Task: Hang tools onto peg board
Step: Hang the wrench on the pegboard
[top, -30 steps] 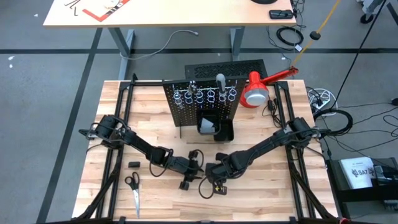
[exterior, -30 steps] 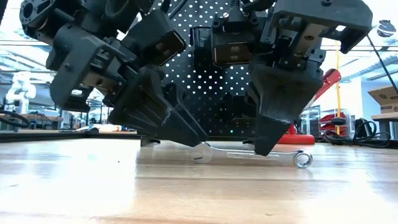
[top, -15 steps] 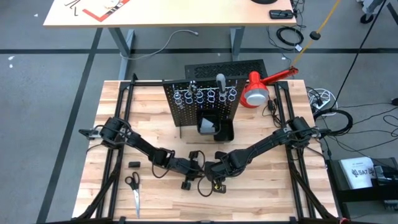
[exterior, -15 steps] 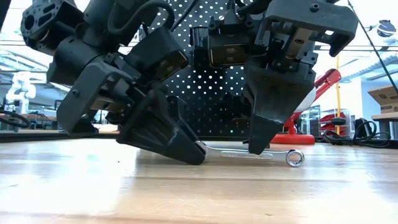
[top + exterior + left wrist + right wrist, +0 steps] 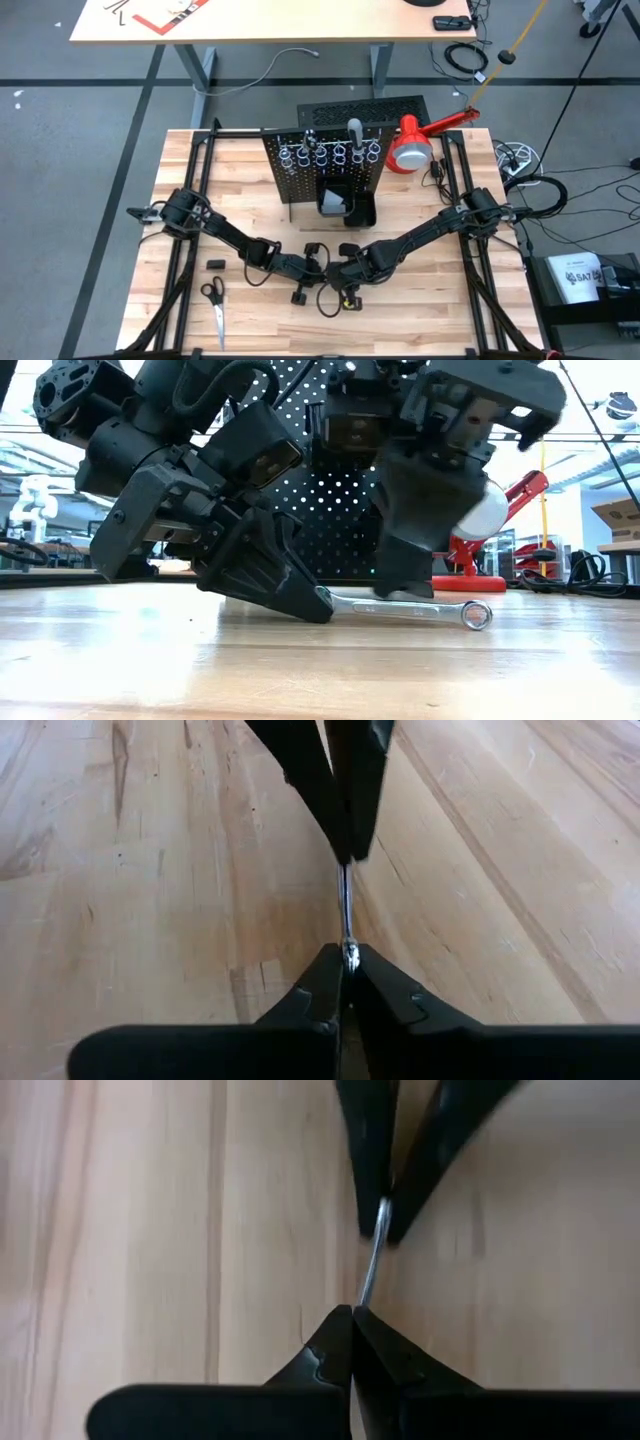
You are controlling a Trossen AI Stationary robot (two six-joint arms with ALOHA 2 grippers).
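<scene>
- Left gripper (image 5: 318,603) jaws clamped on open end of thin silver wrench (image 5: 405,607), low at tabletop, near-centre of table (image 5: 450,300); left wrist view shows fingertips (image 5: 322,972) pinched together around wrench tip (image 5: 348,910).
- Right gripper (image 5: 392,588) jaws pressed together, empty, beside wrench shaft, just right of left gripper; right wrist view shows its fingertips (image 5: 335,1330) closed at one end of shaft (image 5: 372,1260), other arm's fingers at far end.
- Wrench lies nearly flat on wood, ring end free, pointing right in low view, held at open end.
- High view: left gripper (image 5: 318,268) and right gripper (image 5: 345,272) meet tip to tip near table centre, near side of peg board (image 5: 300,185); wrench itself hidden under them there.
- Left arm (image 5: 215,228) reaches in from left edge, right arm (image 5: 430,232) from right edge.
- Peg board upright at far-centre, row of silver rings (image 5: 330,154) along top, black bin (image 5: 345,207) at its base.
- Red-and-white lamp (image 5: 415,145) right of peg board, far side.
- Flat slotted panel (image 5: 360,107) behind peg board.
- Scissors (image 5: 214,305) near left corner, small black piece (image 5: 214,264) just beyond them.
- Black cable loop (image 5: 335,300) near grippers, near side.
</scene>
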